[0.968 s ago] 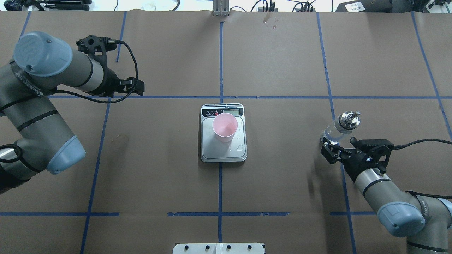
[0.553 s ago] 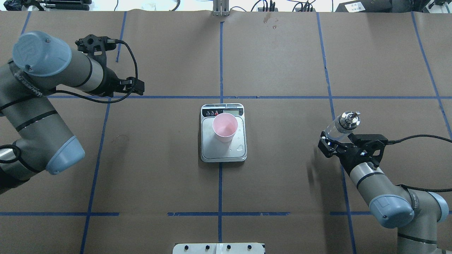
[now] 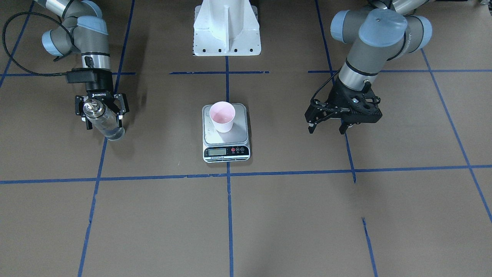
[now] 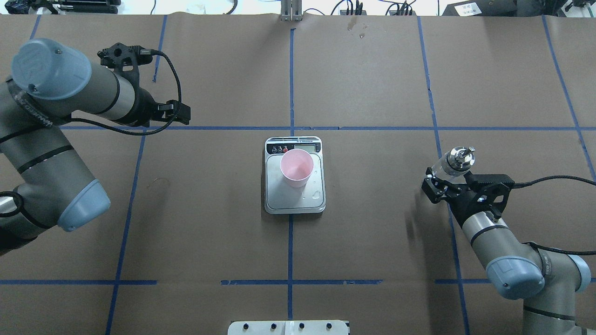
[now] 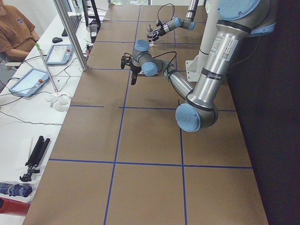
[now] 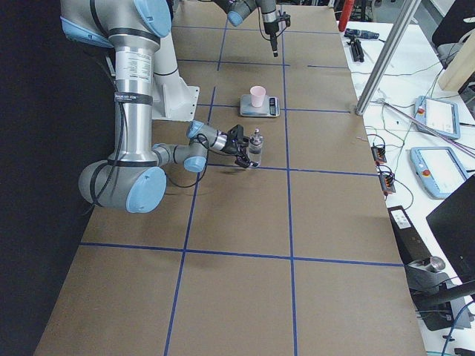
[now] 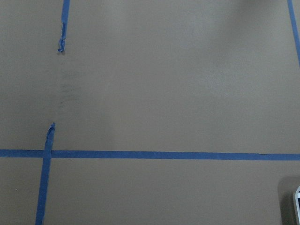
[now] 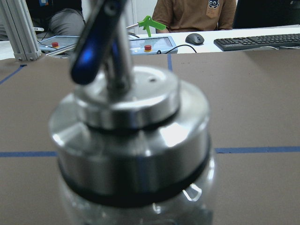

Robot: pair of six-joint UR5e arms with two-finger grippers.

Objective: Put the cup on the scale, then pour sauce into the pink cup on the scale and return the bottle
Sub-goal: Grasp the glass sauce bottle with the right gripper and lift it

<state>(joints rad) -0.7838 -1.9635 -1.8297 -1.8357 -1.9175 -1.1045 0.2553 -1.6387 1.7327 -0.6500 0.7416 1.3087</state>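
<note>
The pink cup (image 4: 296, 167) stood upright on the kitchen scale (image 4: 298, 201), on its steel plate at the table's middle. Well apart, on the robot's right, the glass bottle (image 3: 100, 117) stood on the paper-covered table (image 3: 269, 215) by a blue tape line (image 3: 98, 165), with clear sauce (image 3: 112, 132) low inside. The right gripper (image 3: 103, 122) straddled it, fingers spread to either side. The left gripper (image 3: 326, 130) hung over bare paper, fingers apart, holding nothing.

Clear glass bottle (image 3: 108, 127) with glossy metal cap (image 8: 126, 126), matt pink plastic cup (image 3: 222, 116), steel-plated scale (image 3: 240, 129), matt brown paper tabletop (image 3: 307, 215).
</note>
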